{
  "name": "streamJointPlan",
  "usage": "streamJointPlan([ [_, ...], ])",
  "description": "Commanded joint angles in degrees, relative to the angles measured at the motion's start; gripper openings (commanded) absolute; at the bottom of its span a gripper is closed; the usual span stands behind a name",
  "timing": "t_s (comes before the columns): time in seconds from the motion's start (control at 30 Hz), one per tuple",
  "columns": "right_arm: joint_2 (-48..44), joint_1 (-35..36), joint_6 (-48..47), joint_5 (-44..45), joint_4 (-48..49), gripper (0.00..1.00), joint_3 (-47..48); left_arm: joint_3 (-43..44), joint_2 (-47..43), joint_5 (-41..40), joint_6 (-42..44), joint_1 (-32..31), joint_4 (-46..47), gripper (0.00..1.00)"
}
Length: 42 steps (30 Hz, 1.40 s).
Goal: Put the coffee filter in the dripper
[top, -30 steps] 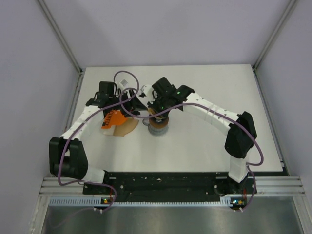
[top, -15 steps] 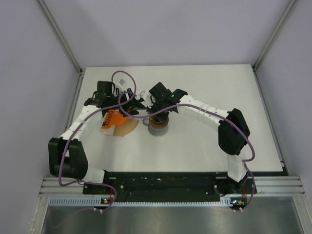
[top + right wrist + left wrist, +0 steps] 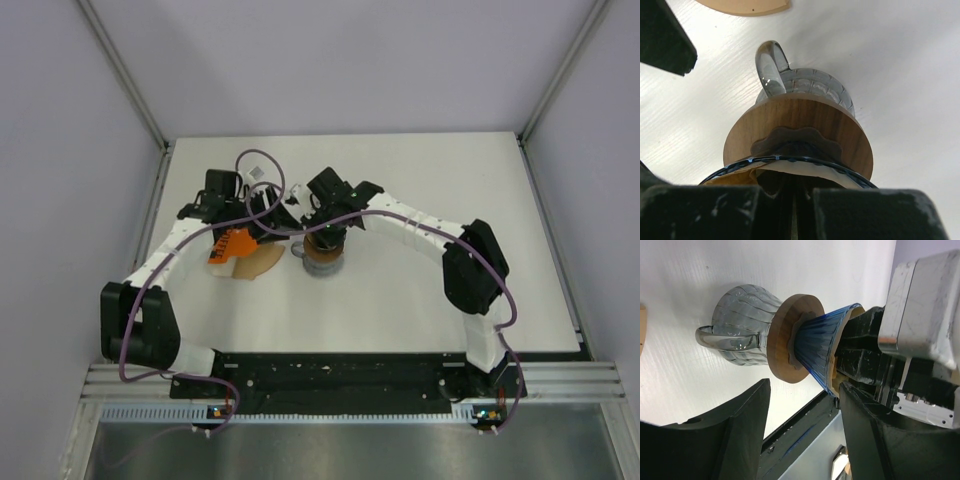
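While the right gripper is seen pushed down into the mouth of the dripper, that's pretty much where it's all at tbh; its jaws are pressed flat together, and whether any paper is pinched between them can't be made out. The coffee filter is found inside the dripper, lining the blue wall; a pale edge is shown just under the rim right in front of the right fingertips, and a tan bit is seen poking past the rim at one side; so the filter is set around the closed fingers rather than beside them, touching or as good as. The dripper is seated in a brown ring, which is perched on a grey mug with its handle turned toward the left side; the whole stack is stood upright near the middle of the table. The left gripper is held just beside the stack at dripper height, jaws spread apart with nothing between them; the dripper is framed ahead of the tips, but no contact is seen. Off to the left of the mug, an orange packet is laid on the table with a fan of tan papers beside it, near the mug but apart from it.
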Motion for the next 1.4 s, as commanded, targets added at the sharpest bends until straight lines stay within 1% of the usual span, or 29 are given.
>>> streamJointPlan([
  [0.0,2.8,-1.0,2.1,-0.9,1.0,0.00,0.5,0.2,-1.2,-0.7,1.4,-1.2,1.4,0.64],
  [0.2,1.4,-0.8,1.9,-0.9,1.0,0.00,1.9,1.5,0.4,-2.1,2.1,-3.0,1.8,0.65],
  [0.37,-0.1,0.9,0.8,-0.7,0.8,0.00,3.2,2.3,2.5,-2.5,2.0,-3.1,1.5,0.61],
  [0.47,-1.0,1.4,0.5,-0.8,0.5,0.00,4.5,2.5,3.5,-3.4,2.5,-3.1,0.7,0.57],
  [0.77,-5.4,1.4,0.1,0.2,0.5,0.00,5.9,2.4,2.6,-4.9,3.9,-3.1,-0.1,0.54],
  [1.17,-11.4,-0.6,0.0,4.4,-1.1,0.00,7.1,2.8,0.9,-6.1,5.3,-3.1,-0.6,0.53],
  [1.37,-14.1,-2.7,0.4,4.7,-1.3,0.00,6.2,4.5,-0.3,-6.1,6.9,-3.0,-2.8,0.58],
])
